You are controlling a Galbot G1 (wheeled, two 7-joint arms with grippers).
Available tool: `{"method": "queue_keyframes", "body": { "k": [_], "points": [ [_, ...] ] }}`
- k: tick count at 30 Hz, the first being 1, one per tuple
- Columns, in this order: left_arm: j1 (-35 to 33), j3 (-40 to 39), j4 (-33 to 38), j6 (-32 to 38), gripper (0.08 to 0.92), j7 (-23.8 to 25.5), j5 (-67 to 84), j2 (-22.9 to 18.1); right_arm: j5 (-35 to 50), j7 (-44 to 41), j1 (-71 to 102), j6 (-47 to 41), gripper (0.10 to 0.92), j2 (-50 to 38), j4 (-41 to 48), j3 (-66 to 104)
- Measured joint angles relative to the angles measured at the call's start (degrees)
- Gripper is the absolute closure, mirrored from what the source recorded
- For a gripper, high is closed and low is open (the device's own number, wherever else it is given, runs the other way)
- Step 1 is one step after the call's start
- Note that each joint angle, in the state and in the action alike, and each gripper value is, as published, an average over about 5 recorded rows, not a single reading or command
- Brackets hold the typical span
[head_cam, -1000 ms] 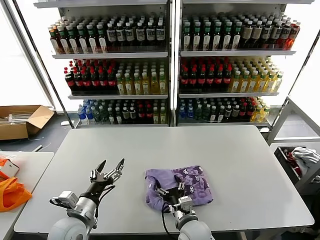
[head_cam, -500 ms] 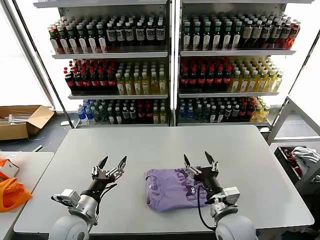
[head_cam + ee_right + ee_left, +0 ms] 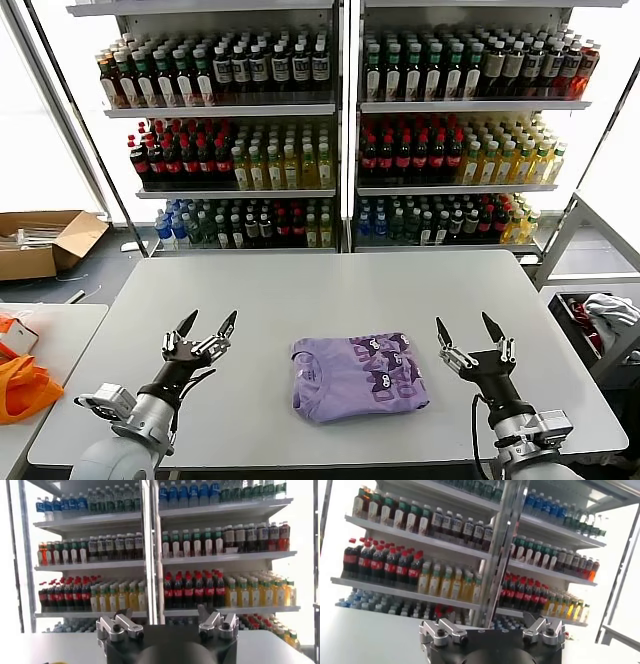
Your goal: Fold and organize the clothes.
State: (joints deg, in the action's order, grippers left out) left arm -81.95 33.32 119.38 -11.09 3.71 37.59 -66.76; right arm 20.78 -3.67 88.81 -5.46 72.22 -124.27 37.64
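Flanking the work from the near edge of the surface, both arms hang above it with nothing in their grasp. The left pincer hovers well to the left of the garment, its two dark pointed fingers spread wide and aimed away from the robot. The right pincer mirrors it on the other side, just beside the shirt's right edge, equally wide and empty. Neither touches fabric, and that symmetric, lifted pose reads as standing clear so the cloth lies undisturbed.

Between them lies the lavender T-shirt, folded into a compact, roughly rectangular packet near the front middle of the surface. Its collar shows at the left end and the dark purple print faces up across the right half. Edges look fairly even, though the near right corner bulges a little. My judgement is that the folding is essentially done; what may remain is tidying or moving the packet.

Off to the far left, on a separate low surface, sits a bright orange bag, no part of the job. Beyond that is a cardboard box on the floor. Farthest back, shelves of bottled drinks fill the wall, which both wrist views also show.
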Motion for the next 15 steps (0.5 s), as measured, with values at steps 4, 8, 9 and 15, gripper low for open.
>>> {"method": "queue_keyframes", "body": {
  "k": [4,8,9,15],
  "points": [
    [-0.6,2.7,1.2,-0.8,0.177,2.1,-1.5,-1.1,-0.1,-2.2,2.2,1.3,0.203,0.2,-0.1,2.9],
    [-1.4,5.7,2.4,-1.8,0.177,4.5,-2.3,-2.7,-0.6,-4.6,4.2,2.8,0.203,1.1,-0.1,5.8],
    [-1.6,6.6,2.7,-2.0,0.177,5.1,-2.3,-3.2,-0.8,-5.1,4.7,3.3,0.203,1.4,0.0,6.6],
    [-3.2,12.1,3.9,-2.7,0.177,8.5,-2.5,-6.1,-0.4,-7.4,6.9,5.3,0.203,2.9,0.2,10.8]
  ]
}}
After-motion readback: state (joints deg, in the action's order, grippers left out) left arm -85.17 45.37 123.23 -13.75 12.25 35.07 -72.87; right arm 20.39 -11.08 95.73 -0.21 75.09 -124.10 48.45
